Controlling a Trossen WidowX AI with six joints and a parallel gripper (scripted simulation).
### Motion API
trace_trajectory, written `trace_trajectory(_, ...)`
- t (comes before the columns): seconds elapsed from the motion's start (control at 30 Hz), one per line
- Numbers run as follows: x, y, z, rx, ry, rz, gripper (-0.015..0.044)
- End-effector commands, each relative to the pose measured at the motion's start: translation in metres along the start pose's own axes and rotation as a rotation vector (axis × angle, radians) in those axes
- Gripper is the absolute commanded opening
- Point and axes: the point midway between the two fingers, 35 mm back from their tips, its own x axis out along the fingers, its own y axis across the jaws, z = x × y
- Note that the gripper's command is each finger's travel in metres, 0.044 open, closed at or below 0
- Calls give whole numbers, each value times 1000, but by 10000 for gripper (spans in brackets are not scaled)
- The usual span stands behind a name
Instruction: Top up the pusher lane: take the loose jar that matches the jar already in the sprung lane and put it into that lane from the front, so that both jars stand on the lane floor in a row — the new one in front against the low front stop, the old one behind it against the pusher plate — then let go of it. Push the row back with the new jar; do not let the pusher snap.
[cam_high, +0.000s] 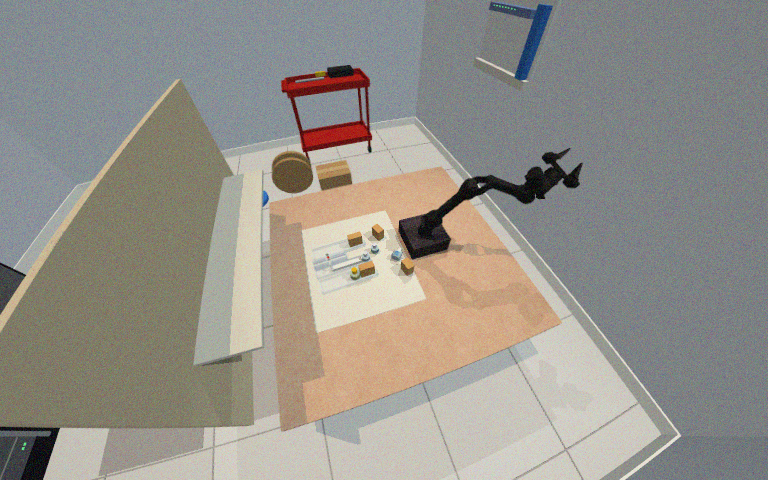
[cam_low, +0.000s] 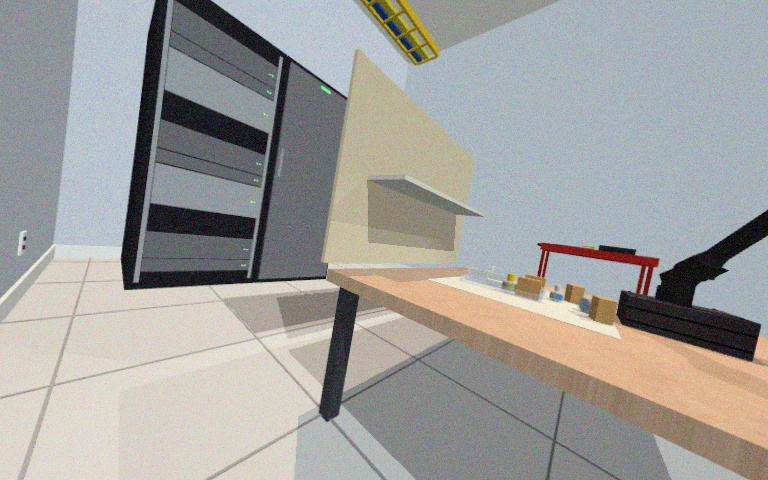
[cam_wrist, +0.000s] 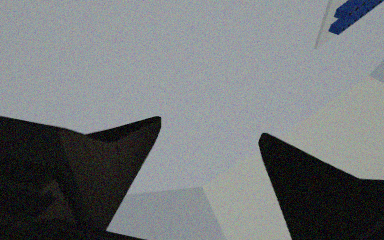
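Viewing from afar, I hold the gripper (cam_high: 569, 161) (cam_wrist: 210, 129) released, raised well apart from the jars (cam_high: 365, 256) on the tabletop (cam_high: 362, 362) (cam_low: 509, 333).

I seem to be looking into a server or equipment room doubling as a lab: a tall black-and-grey rack cabinet with small green lights (cam_low: 153, 169), a yellow ladder-shaped overhead cable tray (cam_low: 428, 42), a red metal two-shelf cart (cam_high: 325, 86) (cam_low: 594, 252), pale square floor tiles (cam_high: 396, 430) (cam_low: 169, 362), and a wood-topped counter (cam_high: 362, 362) (cam_low: 509, 350) carrying the black arm's base (cam_high: 434, 247) (cam_low: 688, 332).
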Motion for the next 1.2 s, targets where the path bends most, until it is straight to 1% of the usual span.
trace_trajectory(0.0, -1, 2, -2, 2, 1, 6, 426)
trace_trajectory(0.03, -5, 8, -7, 8, 5, 25, 440)
trace_trajectory(0.27, -64, 78, -84, 97, 95, 280, 440)
trace_trajectory(0.43, -120, 114, -143, 142, 200, 447, 440)
trace_trajectory(0.6, -185, 137, -201, 183, 329, 599, 440)
trace_trajectory(0.87, -305, 147, -281, 284, 587, 812, 440)
trace_trajectory(1.17, -454, 122, -344, 408, 957, 991, 440)
